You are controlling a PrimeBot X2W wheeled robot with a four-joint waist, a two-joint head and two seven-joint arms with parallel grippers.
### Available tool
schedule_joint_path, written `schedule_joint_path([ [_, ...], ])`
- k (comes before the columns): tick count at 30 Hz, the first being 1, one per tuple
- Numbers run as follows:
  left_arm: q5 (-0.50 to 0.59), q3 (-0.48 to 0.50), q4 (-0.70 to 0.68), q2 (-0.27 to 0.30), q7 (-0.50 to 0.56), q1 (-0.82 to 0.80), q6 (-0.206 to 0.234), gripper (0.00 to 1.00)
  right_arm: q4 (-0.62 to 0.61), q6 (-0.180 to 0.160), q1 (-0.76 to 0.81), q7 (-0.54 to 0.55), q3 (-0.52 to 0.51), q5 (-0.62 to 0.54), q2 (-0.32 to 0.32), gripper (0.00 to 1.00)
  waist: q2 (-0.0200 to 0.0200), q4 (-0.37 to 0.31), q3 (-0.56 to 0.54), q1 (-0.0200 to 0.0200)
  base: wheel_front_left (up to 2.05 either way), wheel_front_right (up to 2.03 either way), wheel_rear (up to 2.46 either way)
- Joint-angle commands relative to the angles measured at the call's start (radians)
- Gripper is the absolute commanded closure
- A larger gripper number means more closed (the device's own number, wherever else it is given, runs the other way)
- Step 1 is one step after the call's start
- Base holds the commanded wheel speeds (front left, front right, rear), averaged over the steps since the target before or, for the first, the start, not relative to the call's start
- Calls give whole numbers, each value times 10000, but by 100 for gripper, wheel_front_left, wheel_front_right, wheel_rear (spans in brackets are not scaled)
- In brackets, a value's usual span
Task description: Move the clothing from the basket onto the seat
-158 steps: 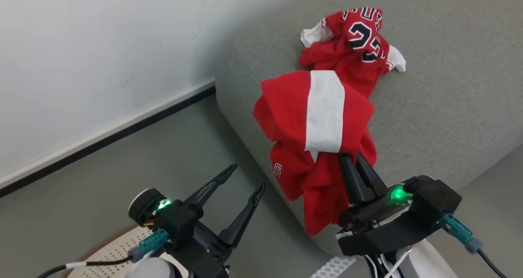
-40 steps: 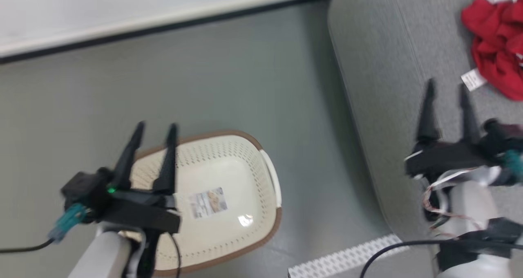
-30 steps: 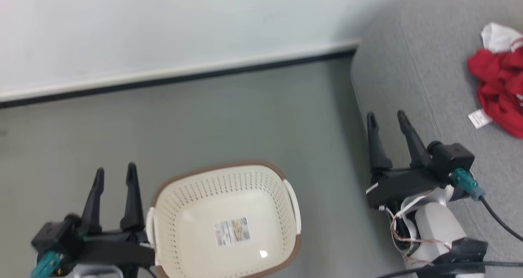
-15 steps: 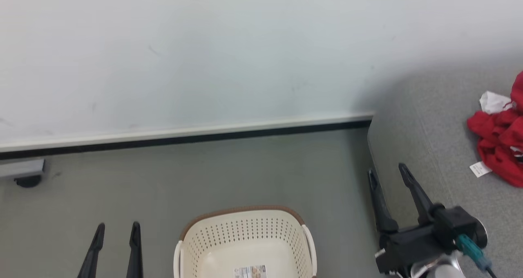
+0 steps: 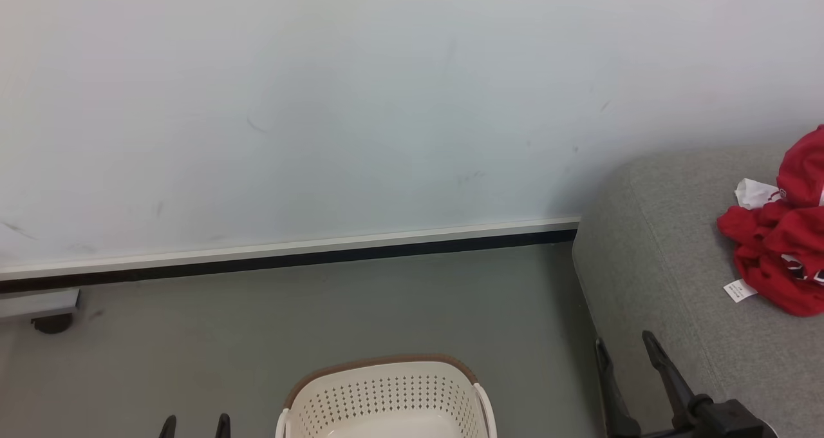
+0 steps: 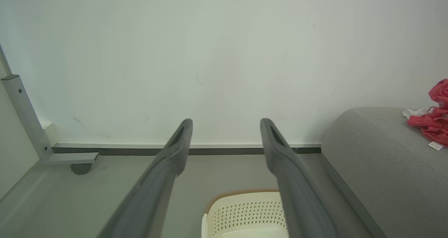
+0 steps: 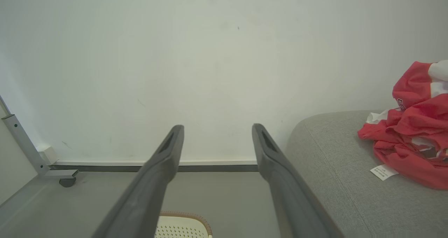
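Starting at the far left, a grey metal frame leg on a dark castor stands against the white wall. Next along, the left jaws poke up from the bottom edge of the head view, showing just two dark fingertips, upright and apart. The left wrist view shows those fingers spread wide with nothing between them, aimed at the wall above the grey floor. The basket sits on the floor between the two arms, its near part cut off by the bottom edge. To its right the right jaws rise just beside the rounded end of the seat, fingers leaning a little leftward, open and holding nothing. Farthest right, the clothing lies in a crumpled red heap on the seat, a white label at its near edge, well apart from both jaws.
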Motion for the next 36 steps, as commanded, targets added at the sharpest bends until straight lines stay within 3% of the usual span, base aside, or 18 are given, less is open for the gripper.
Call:
schedule_joint_path([
  [1, 23, -4, -5, -15, -36, 147, 74, 0, -24, -6, 143, -2, 14, -60, 35, 0, 0, -26, -14, 1, 0, 0, 0],
  [17, -248, -242, 130, -21, -36, 37, 450, 0, -16, -6, 176, -2, 189, 24, -7, 0, 0, -65, -68, 1, 0, 0, 0],
  [18, -245, -234, 106, -15, 1, 22, 448, 100, -42, 0, 171, 0, 171, -35, 20, 100, 0, -68, -68, 1, 0, 0, 0],
  [26, -572, -379, 550, -31, 83, 21, 460, 100, 430, 0, 383, 71, 139, 312, 22, 100, 0, -68, -59, 2, 0, 0, 0],
  [36, -2618, -515, 895, 22, 299, -340, 280, 100, 614, -1, 161, 578, -291, 2549, -101, 100, 0, -75, -1, 2, 0, 0, 0],
])
